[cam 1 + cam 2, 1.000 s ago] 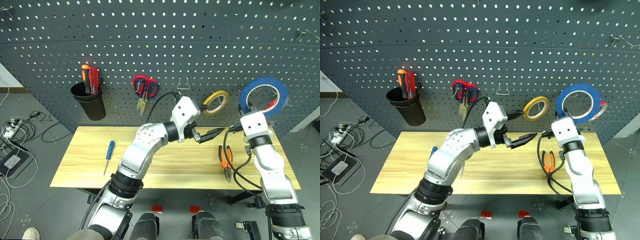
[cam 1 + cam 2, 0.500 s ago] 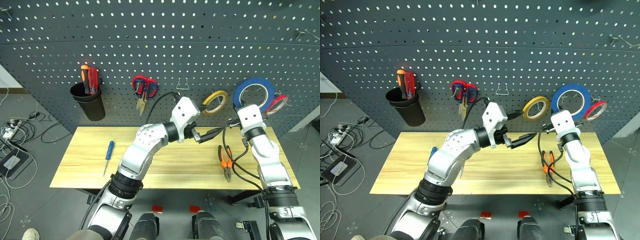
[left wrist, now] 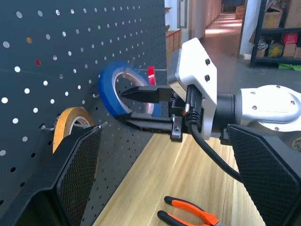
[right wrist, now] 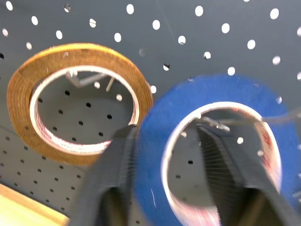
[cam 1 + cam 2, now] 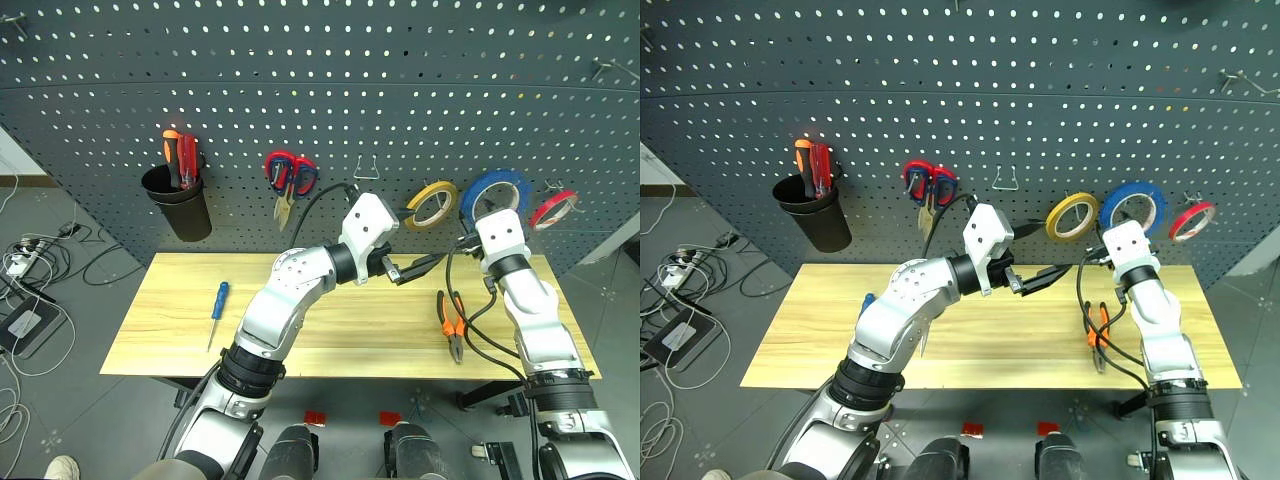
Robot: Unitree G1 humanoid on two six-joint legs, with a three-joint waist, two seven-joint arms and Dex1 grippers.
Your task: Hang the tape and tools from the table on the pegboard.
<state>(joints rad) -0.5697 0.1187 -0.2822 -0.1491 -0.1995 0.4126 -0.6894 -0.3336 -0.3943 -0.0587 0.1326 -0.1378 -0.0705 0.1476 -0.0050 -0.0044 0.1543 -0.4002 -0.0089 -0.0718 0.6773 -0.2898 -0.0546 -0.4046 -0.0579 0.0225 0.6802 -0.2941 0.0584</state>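
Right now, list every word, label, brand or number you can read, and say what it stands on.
None can be read. The blue tape, yellow roll, red roll, pliers and pegboard show no print. The cardboard boxes on shelves behind are too small to read.

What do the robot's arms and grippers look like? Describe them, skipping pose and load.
Both arms are glossy silver segments with black joint rings and white wrist housings. The left gripper and right gripper each have two black tapered fingers; the left's pads are mesh-textured. Black cables loop along both wrists.
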